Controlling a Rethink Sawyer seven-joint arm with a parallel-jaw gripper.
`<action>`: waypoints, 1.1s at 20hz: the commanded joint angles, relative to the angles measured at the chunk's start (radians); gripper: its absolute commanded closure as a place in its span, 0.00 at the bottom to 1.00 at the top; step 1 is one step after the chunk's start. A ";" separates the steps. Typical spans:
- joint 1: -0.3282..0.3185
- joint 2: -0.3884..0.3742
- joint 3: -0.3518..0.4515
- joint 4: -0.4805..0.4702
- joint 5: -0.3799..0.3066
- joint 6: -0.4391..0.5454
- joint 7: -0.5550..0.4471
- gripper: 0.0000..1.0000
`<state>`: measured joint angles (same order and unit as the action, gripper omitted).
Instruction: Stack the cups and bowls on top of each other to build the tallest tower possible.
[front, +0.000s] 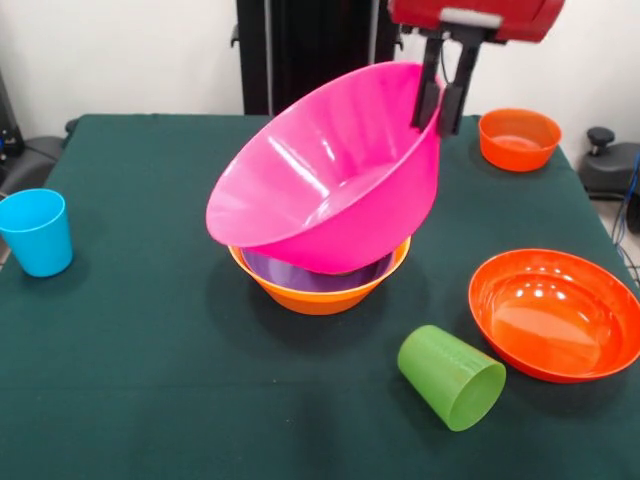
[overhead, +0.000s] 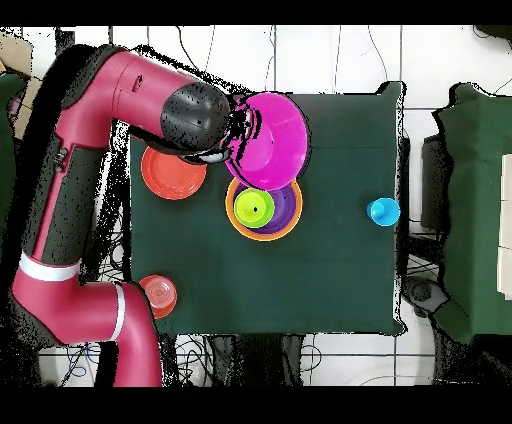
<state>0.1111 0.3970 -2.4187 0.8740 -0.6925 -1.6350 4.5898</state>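
My gripper (front: 440, 105) is shut on the rim of the large pink bowl (front: 330, 170) and holds it steeply tilted, opening toward the camera, just over the tower. The tower is the large orange bowl (front: 320, 292) with the purple bowl (front: 315, 272) nested inside. The overhead view shows the small green bowl (overhead: 257, 208) and yellow cup (overhead: 255, 209) in it, with the pink bowl (overhead: 272, 140) overlapping its edge. A blue cup (front: 35, 232) stands upright at the left. A green cup (front: 452, 377) lies on its side in front. The darker green cup is out of view.
The wide shallow red-orange bowl (front: 555, 315) sits at the right, close to the lying green cup. The small orange bowl (front: 518, 138) stands at the far right by the table edge. In the overhead view the red arm (overhead: 100, 150) covers the table's left part.
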 joint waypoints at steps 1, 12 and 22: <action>-0.009 -0.103 0.159 -0.139 -0.011 0.044 0.047 1.00; 0.023 -0.040 0.212 -0.088 -0.119 0.082 0.046 1.00; 0.081 0.020 0.224 -0.055 -0.259 0.101 0.109 1.00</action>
<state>0.1598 0.3661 -2.2671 0.8802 -0.8917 -1.6344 4.5898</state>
